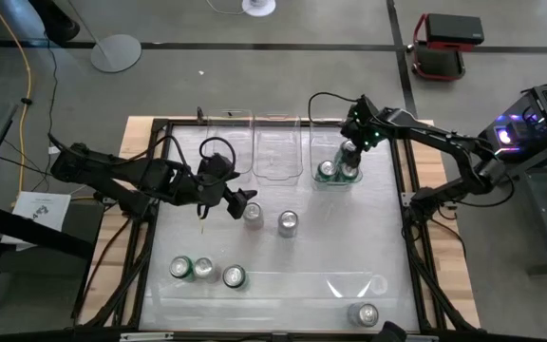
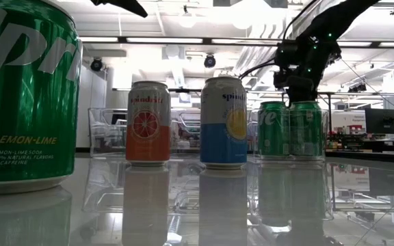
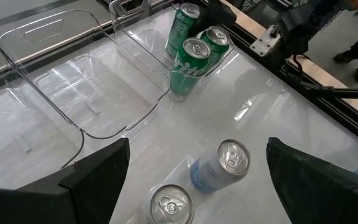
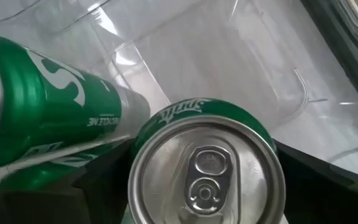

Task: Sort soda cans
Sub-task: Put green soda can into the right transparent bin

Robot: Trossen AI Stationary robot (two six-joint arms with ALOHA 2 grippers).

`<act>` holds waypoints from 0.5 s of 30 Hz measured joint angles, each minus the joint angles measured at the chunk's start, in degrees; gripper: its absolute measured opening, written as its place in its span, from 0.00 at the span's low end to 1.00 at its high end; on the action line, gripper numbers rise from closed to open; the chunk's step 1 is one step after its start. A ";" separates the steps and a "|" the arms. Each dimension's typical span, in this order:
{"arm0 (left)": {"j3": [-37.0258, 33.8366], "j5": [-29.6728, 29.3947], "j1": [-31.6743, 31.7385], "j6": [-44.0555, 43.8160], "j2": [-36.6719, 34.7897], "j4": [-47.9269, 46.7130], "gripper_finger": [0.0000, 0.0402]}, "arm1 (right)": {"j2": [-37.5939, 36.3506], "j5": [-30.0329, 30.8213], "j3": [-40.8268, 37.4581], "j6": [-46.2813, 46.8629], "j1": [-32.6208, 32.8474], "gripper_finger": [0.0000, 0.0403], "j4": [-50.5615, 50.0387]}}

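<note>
Several green soda cans stand in the right-hand clear bin [image 1: 335,166] at the far side; they also show in the left wrist view [image 3: 191,59]. My right gripper [image 1: 349,152] hangs over this bin, opening round one green can [image 4: 207,171]. Two Spindrift cans [image 1: 253,213] [image 1: 288,222] stand on their bases mid-table. My left gripper [image 1: 240,201] is open just left of them and touches nothing; both cans lie ahead of its fingers in the left wrist view [image 3: 225,165] [image 3: 169,205]. Two green cans [image 1: 180,268] [image 1: 202,269] and a silver one [image 1: 234,276] stand near the front left. My right gripper has the green can's upper wall [image 4: 135,155], just below the rim, between its two fingers. The fingers come from above and point down. The can stands upright inside the right bin, its base level with the neighbouring can's [image 2: 273,130].
Two more clear bins, the middle one [image 1: 275,147] and the left one [image 1: 226,142], stand at the far edge. One more can [image 1: 364,313] stands near the front right. A black frame runs round the glossy table top.
</note>
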 joint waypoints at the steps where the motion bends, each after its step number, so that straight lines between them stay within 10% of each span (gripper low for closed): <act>1: 0.01 0.00 0.00 0.00 0.00 0.00 0.88 | 0.00 0.03 0.00 0.00 0.00 0.80 -0.03; 15: 0.01 0.02 0.02 -0.49 0.00 0.07 0.88 | -1.61 -2.07 0.00 1.63 -0.02 0.82 0.57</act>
